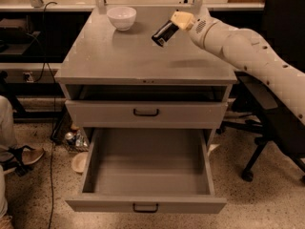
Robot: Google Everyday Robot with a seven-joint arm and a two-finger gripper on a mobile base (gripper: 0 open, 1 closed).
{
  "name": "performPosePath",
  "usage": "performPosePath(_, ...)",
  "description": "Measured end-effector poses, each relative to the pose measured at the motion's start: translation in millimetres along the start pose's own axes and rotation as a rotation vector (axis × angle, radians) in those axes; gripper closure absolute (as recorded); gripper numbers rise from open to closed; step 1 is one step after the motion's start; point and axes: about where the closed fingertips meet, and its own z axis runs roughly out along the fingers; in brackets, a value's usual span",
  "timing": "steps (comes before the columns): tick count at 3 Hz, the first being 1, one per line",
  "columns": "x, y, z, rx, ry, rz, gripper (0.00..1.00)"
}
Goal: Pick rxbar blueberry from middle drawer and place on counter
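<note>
- Rxbar (163,33): a dark wrapper with one end at the jaws. It sticks out from them down and to the left at a slant, in the air over the table (143,56) without touching it.
- The jaws are opening at the bar's upper end, at the tip of the white arm (257,56) that reaches in from the right. They are above the far right part of the table.
- Left of the jaws, at about the same depth, a white bowl (121,17) stands upright on the table, well apart from the bar.
- Far below the jaws and nearer the camera, the drawer (145,205) is pulled wide out.
- Between the jaws and that drawer, the upper drawer (145,113) is out only slightly.
- Below and right of the jaws, a black chair (281,128) stands on the floor.
</note>
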Motion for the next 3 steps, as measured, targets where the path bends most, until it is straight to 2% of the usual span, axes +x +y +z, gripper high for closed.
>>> performPosePath(1, 1.3, 1.8, 1.5, -0.003, 0.002, 0.000, 0.08)
performPosePath(2, 2.2, 2.9, 2.4, -0.005, 0.004, 0.000, 0.00)
performPosePath(3, 2.2, 2.9, 2.4, -0.005, 0.004, 0.000, 0.00)
